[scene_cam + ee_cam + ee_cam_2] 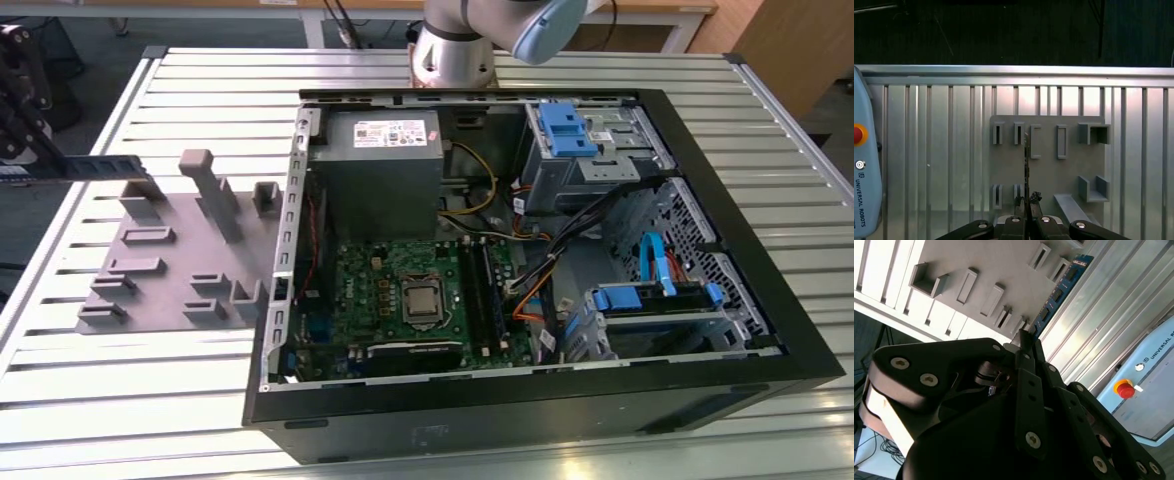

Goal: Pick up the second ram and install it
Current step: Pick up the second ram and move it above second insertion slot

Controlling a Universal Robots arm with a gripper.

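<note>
RAM (pixel 102 165) clamped edge-on in gripper (pixel 1027 199), hanging over gray fixture (pixel 160 270) at the exterior view's left, well apart from case (pixel 534 400). Pick looks done. Install not done: motherboard (pixel 400 290) not yet reached.

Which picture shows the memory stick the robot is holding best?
The second wrist view: the second ram shows its flat face and chips. The first wrist view catches just its thin edge; at the exterior view's left it looks small.
</note>
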